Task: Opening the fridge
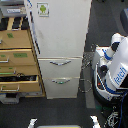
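The fridge [62,35] stands tall and white in the middle of the exterior view. A green android sticker [43,8] sits near the top of its large upper door. The long vertical handle [33,26] runs down that door's edge on the exterior view's left. Below are two drawers with curved silver handles, the upper handle [60,63] and the lower handle [61,80]. The door and both drawers look shut. No gripper shows near the fridge; my two white grippers are at the bottom edge, left and right.
A tan wooden drawer cabinet [17,55] stands against the fridge on the exterior view's left, one lower drawer [20,78] pulled out. Another robot's white-and-blue body [116,70] stands right of the fridge, with cables [89,60] between them. My two white grippers [94,120] show at the bottom edge.
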Robot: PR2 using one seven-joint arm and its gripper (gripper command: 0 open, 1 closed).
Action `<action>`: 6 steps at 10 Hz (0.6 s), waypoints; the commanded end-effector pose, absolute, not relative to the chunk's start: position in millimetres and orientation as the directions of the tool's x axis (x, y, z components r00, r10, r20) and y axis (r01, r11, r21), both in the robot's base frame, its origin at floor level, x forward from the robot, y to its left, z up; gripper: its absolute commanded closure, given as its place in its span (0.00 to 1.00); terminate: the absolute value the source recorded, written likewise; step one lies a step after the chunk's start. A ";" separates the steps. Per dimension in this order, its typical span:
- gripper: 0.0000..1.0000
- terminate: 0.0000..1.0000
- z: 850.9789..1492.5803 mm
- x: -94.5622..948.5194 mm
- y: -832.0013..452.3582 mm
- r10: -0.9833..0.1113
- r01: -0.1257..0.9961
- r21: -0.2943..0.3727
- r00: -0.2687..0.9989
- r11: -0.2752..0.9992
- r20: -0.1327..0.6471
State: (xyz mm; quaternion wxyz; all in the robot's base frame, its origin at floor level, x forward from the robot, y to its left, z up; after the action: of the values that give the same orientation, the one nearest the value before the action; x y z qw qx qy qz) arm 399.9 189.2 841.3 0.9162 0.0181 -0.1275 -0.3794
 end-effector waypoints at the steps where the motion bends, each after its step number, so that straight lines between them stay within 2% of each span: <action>1: 0.00 0.00 844.0 402.9 179.2 -0.711 0.717 0.072 0.663 0.693 0.236; 3: 0.00 0.00 848.1 412.0 161.4 -0.724 0.743 -0.003 0.654 0.670 0.218; 4: 0.00 0.00 857.4 424.2 154.4 -0.721 0.743 -0.017 0.655 0.669 0.227; 6: 0.00 0.00 884.9 451.7 140.8 -0.737 0.760 0.019 0.622 0.649 0.264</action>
State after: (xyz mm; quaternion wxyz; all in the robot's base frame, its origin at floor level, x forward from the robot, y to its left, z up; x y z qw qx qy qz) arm 407.6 171.8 845.9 0.9116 -0.0197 -0.1139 -0.3945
